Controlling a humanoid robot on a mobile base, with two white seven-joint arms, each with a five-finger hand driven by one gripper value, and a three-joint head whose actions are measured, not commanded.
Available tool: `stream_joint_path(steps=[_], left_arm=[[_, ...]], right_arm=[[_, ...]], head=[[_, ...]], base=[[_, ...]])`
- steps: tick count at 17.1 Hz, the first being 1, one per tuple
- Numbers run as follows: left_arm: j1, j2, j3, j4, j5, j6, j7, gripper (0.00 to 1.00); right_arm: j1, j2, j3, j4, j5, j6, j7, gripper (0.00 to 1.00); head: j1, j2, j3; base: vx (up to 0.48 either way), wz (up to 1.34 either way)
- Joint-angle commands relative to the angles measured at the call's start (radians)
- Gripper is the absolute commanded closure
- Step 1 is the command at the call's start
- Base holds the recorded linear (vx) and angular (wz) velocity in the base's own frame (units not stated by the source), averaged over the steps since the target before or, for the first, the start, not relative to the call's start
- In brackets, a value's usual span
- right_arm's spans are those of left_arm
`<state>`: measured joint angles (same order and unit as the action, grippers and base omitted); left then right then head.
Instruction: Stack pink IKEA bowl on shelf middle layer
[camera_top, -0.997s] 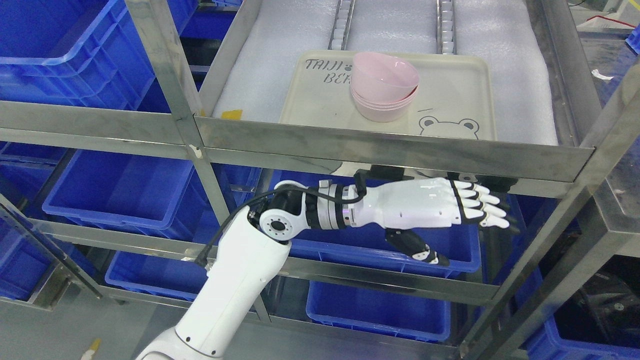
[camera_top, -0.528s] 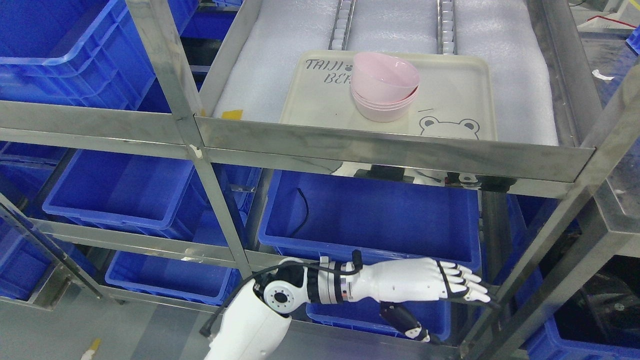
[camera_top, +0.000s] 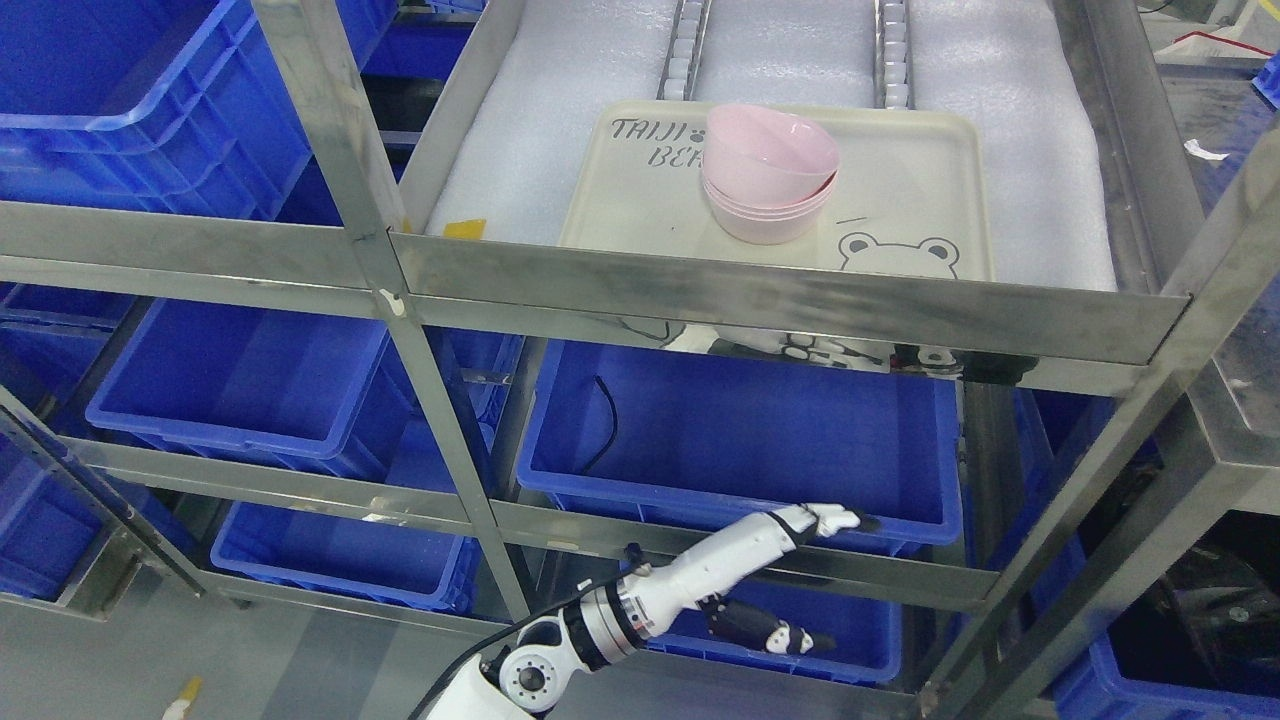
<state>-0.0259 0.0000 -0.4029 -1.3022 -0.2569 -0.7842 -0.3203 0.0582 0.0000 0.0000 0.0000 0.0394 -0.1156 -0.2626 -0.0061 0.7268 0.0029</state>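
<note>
Reading "TAIJI BE…", tray (camera_top: 930, 180) under pink bowls (camera_top: 768, 172)

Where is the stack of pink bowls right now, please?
In the head view, the pink bowls sit on the cream tray, left of its middle, above the blue bin.

The left hand (camera_top: 745, 575) is seen low in the head view, just in front of the blue bin (camera_top: 740, 430), its arm raised from bottom centre, fingers extended, thumb apart, nothing held.
</note>
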Motion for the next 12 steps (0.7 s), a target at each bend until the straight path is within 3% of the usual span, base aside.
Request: stream_joint_path(steps=[1,3,5,12], left_arm=[[0.003,0.017,0.167,0.051,0.079,0.182,0.355,0.10],[0.001,0.017,0.168,-0.044,0.197,0.386,0.383,0.06],[0.003,0.017,0.168,-0.103,0.229,0.480,0.398,0.02],[0.009,0.017,0.156,-0.128,0.237,0.525,0.429,0.00]], right_arm=[[0.000,-0.017,0.005,-0.017,0.000,0.001,0.000,0.00],[0.000,-0.017,0.003,-0.017,-0.001,0.001,0.000,0.00],[0.000,-0.017,0.005,-0.017,-0.001,0.001,0.000,0.00],[0.000,-0.017,0.003,-0.017,-0.001,0.001,0.000,0.00]], head=[[0.0000,0.000,0.000],[0.0000,0.000,0.000],[0.0000,0.000,0.000],[0.0000,0.000,0.000]], base=[[0.000,0.00],[0.000,0.00],[0.000,0.00],[0.000,0.00]])
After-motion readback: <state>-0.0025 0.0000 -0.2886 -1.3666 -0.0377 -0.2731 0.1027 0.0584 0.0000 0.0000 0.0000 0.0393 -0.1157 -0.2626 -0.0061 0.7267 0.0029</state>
